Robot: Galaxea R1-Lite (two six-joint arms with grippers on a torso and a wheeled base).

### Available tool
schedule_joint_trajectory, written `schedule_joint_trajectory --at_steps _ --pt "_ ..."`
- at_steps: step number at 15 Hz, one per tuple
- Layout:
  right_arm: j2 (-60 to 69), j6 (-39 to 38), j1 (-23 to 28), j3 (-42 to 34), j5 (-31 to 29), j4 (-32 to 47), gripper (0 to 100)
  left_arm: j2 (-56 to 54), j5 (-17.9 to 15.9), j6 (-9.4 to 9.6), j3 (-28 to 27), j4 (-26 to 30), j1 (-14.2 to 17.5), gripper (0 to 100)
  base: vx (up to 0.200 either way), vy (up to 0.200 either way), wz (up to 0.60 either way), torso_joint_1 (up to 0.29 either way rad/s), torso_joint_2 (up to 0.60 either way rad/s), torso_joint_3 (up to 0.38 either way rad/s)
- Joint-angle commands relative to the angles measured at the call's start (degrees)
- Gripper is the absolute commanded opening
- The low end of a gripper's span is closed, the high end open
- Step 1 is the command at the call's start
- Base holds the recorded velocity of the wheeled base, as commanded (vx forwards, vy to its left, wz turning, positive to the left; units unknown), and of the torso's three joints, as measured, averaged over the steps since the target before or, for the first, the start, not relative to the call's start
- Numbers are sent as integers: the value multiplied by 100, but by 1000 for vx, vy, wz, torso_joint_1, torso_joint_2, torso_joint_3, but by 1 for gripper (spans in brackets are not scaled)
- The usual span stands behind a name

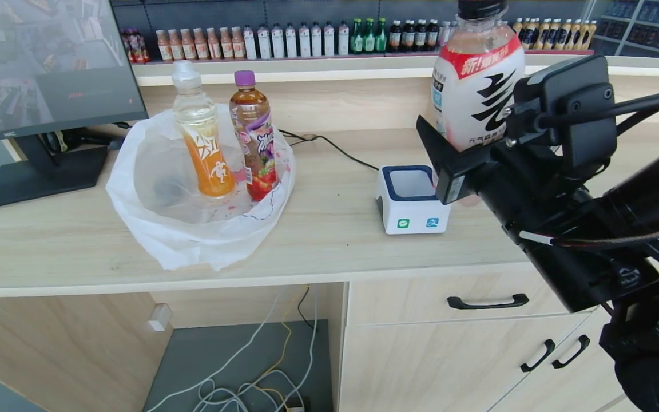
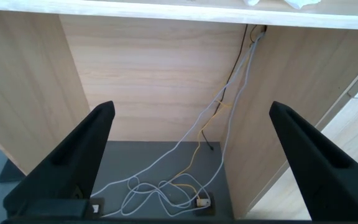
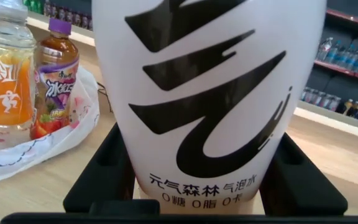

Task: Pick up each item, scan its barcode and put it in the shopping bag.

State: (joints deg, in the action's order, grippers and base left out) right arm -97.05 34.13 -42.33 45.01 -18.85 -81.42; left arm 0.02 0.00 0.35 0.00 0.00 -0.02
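While the wooden desk [image 1: 329, 240] carries everything, its left end holds a dark monitor [image 1: 49, 63]. Beside that the white plastic shopping bag [image 1: 152, 229] lies slumped open. Two bottles stand upright inside it, close together: an orange drink bottle [image 1: 203, 149] and a purple-capped tea bottle [image 1: 255, 143].

Well to the right of the bag, the large white drink bottle [image 1: 475, 86] is held above the desk with its long axis vertical. The right jaws are clamped on its lower body from both sides. Just below it and slightly to its left sits the small white-and-blue barcode scanner [image 1: 412, 200], window facing up.

Scanning looks like the step in hand. The bottle's code has to meet that window before the bottle travels left to the bag. The left jaws hang apart in front of the desk, facing the recess with the loose cables [image 2: 185, 180], so the right arm is the nearer one.
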Motion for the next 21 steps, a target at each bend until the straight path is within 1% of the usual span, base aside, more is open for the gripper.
schedule_joint_trajectory --at_steps 1,2,5,6,8,10,13,14,17,20,21 --pt "-244 173 -13 122 162 3 0 -2 0 0 0 0 -6 100 0 0 0 0 0 0" --pt "-350 542 5 368 434 30 0 -2 0 0 0 0 -6 100 0 0 0 0 0 0" --pt "-464 955 5 412 575 47 0 -2 0 0 0 0 -6 100 0 0 0 0 0 0" --pt "-482 1016 23 368 760 118 0 -2 0 0 0 0 -6 100 0 0 0 0 0 0" --pt "-517 1324 295 465 1278 355 0 -2 0 0 0 0 2 100 0 0 0 0 0 0" --pt "-508 1447 488 597 1568 575 0 -2 0 0 0 0 -6 100 0 0 0 0 0 0" --pt "-517 1623 735 905 2122 1155 0 -2 0 0 0 0 2 100 0 0 0 0 0 0" --pt "-526 1737 849 1010 2403 1383 0 -2 0 0 0 0 -6 100 0 0 0 0 0 0" --pt "-649 1851 1148 1326 2939 1840 0 -2 0 0 0 0 -6 100 0 0 0 0 0 0" --pt "-903 2045 1446 1906 3528 2403 0 -2 0 0 0 0 -6 100 0 0 0 0 0 0" --pt "-991 2097 1464 2091 3678 2587 0 -2 0 0 0 0 -6 100 0 0 0 0 0 0"
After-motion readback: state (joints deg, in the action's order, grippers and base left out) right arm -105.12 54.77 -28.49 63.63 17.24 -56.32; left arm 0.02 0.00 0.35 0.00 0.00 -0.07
